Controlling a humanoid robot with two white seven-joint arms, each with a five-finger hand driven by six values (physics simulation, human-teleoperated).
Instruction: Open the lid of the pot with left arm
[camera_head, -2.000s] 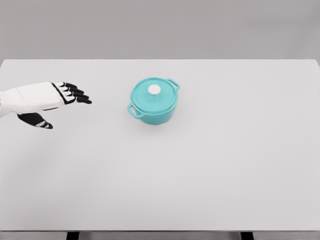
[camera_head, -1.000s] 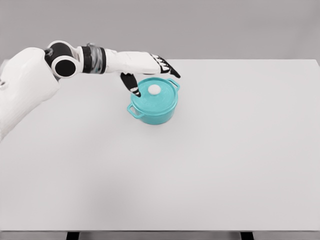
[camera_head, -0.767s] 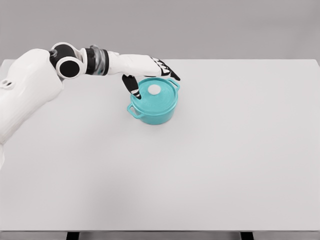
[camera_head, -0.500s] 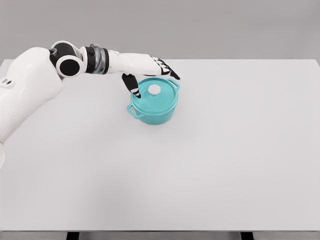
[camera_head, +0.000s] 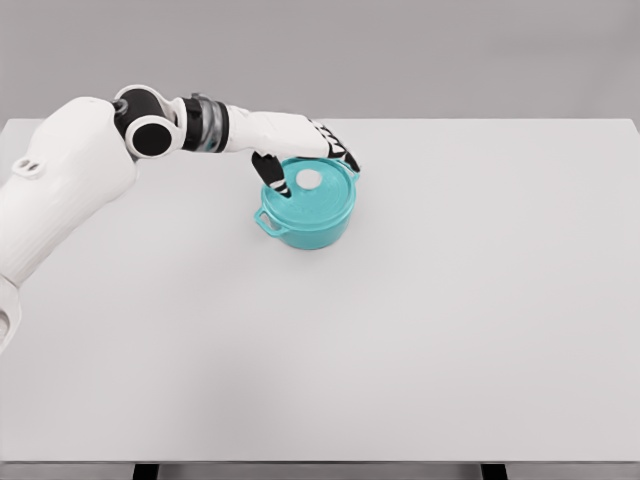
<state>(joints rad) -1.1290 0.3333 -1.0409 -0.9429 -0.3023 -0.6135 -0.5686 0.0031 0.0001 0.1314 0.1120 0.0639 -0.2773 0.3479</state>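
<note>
Pot (camera_head: 308, 208): teal, left of the table's (camera_head: 450, 330) middle, nearer the far edge — bare top all round.
Lid (camera_head: 312, 192): on, white knob (camera_head: 310, 179) showing.
Left hand (camera_head: 300, 150): fingers spread over the lid — thumb down left of the knob.

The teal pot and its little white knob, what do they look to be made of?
The pot looks like enamelled metal or glazed ceramic: even teal colour with a soft sheen, thick walls and loop handles. Its knob is plain matte white, perhaps plastic or ceramic. Being a simulator render, neither is certain.
</note>
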